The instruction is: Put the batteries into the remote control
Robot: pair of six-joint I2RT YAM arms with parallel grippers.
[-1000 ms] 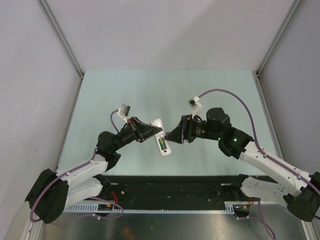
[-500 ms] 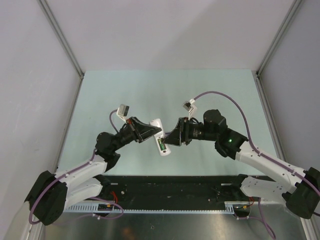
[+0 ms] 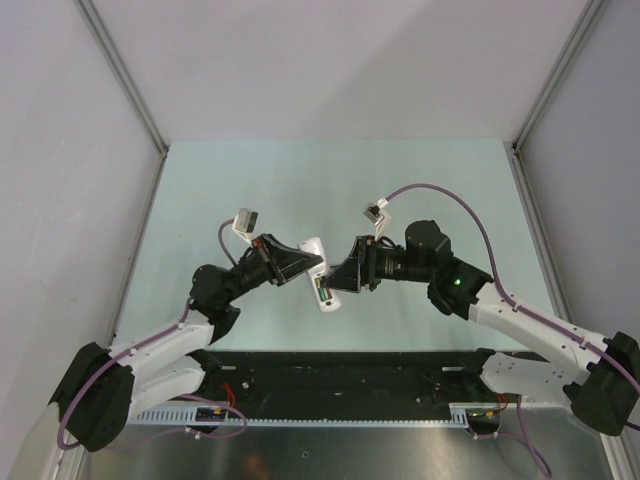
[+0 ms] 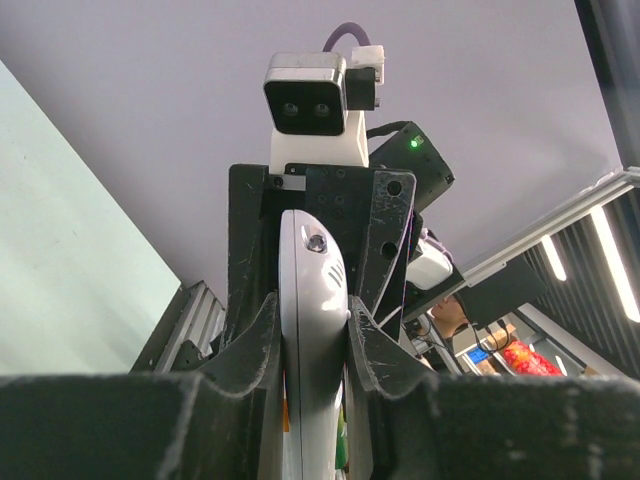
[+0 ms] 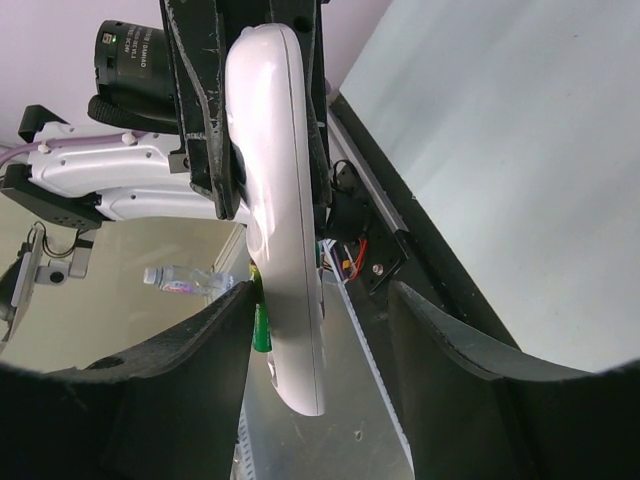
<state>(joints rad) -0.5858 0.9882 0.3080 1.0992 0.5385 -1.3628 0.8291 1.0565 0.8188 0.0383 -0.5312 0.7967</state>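
Nearest my right wrist camera, my right gripper's fingers [image 5: 190, 385] are standing spread, gripping nothing. The near end of the remote control [image 5: 280, 200] is hanging between them, closer to the finger on the left of that view, with clear air on the other side. The remote is showing me its thin edge there, its long axis running straight up the gap. The green battery [image 5: 261, 322] is sitting in the back recess, on the side facing that closer finger.

Just beyond, my left gripper [image 3: 312, 264] is pinching the remote tight near its far end and holding it in the air above the pale green table [image 3: 250, 180], with the far end poking out past the jaws.

From above, the remote's long axis is running from far to near, the recess turned up, with my two grippers meeting it from opposite sides. My right gripper [image 3: 337, 281] is the one at the recess end, so I am judging that the seating work falls to it. I am not seeing the purple battery in any view.
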